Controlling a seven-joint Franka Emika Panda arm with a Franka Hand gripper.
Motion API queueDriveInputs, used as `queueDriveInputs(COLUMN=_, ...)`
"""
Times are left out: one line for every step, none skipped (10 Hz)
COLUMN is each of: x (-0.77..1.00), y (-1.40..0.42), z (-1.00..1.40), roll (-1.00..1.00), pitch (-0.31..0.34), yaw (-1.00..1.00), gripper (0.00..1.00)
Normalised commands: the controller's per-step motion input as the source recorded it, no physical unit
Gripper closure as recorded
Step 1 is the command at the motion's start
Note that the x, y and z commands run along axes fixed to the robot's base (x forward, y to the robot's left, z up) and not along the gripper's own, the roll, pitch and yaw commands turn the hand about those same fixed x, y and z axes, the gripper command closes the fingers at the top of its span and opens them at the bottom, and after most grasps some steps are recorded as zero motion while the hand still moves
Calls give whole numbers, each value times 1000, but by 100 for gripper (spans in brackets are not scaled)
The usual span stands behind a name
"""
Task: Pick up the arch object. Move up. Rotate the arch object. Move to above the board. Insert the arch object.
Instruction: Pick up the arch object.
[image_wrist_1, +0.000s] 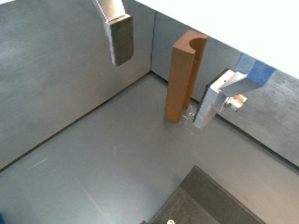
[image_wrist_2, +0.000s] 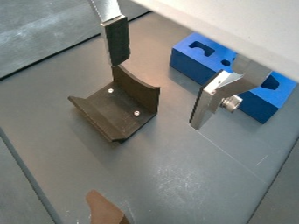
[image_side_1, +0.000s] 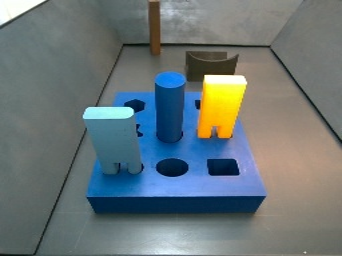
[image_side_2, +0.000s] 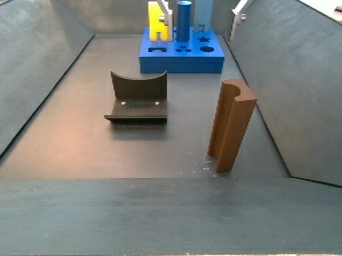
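Fingers (image_wrist_1: 121, 39) spread wide in a wrist view, nothing between them, the gripper (image_wrist_1: 170, 66) hovering near the upright arch object (image_wrist_1: 184, 77). Side view: the arch object (image_side_2: 230, 125) stands on the floor, well apart from the board (image_side_2: 183, 53). Pickup seemingly not begun; everything remains.
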Motion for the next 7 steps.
queueDriveInputs(x=-369, y=269, z=-29, roll=0, pitch=-64, yaw=-23, gripper=0)
queueDriveInputs(x=-389, y=500, z=-63, roll=-64, pitch=-59, yaw=0, gripper=0)
queueDriveInputs(x=-263, y=694, z=-3, roll=-141, pitch=-34, yaw=0, gripper=0)
queueDriveInputs(x=-243, y=794, z=0, roll=-160, pitch=-34, yaw=66, gripper=0)
queueDriveInputs(x=-194, y=754, z=-57, roll=-176, pitch=-59, yaw=103, gripper=0)
queueDriveInputs(x=-149, y=729, z=-106, roll=-180, pitch=-87, yaw=134, gripper=0)
queueDriveInputs(x=0, y=691, z=-177, roll=-226, pitch=-77, yaw=160, gripper=0)
